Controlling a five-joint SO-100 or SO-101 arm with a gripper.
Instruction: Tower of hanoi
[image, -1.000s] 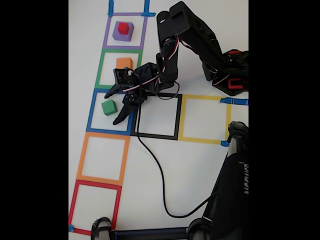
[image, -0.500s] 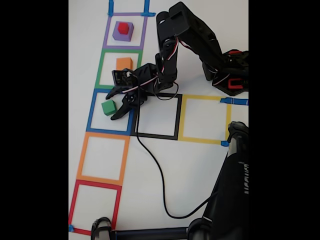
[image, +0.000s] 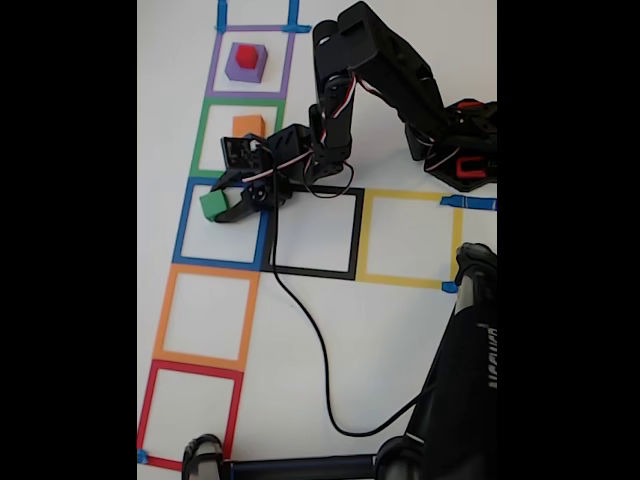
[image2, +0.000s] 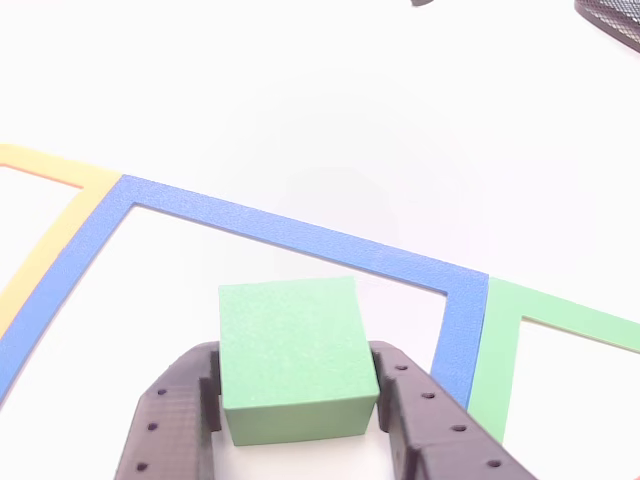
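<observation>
Tower state, as I read it from the fixed view: partly taken apart, nothing rebuilt yet. The red cube (image: 247, 55) sits on top of the purple cube (image: 245, 64) inside the purple tape square (image: 212, 62), upper left of the frame. Just below, the orange cube (image: 248, 126) rests alone in the green tape square (image: 201, 136), partly hidden behind my wrist. The green cube (image: 212, 205) is in the upper left part of the blue tape square (image: 181, 222), middle left of the frame.

My gripper (image: 228, 200) is on the green cube. In the other view the gripper (image2: 298, 410) has one finger against each side face of the green cube (image2: 292, 355), low in the frame, jaws narrowed to the cube's width. I judge this a grip, though I cannot tell whether the cube is off the table or resting on it.

Squares with nothing in them: orange tape square (image: 164, 320) and red tape square (image: 145, 410) at lower left, black tape square (image: 356, 235) and yellow tape square (image: 364, 235) to the right of centre.

Judgement on what remains: most of it. Three separate piles stand; the four cubes have to end in one stack, biggest at the bottom.
</observation>
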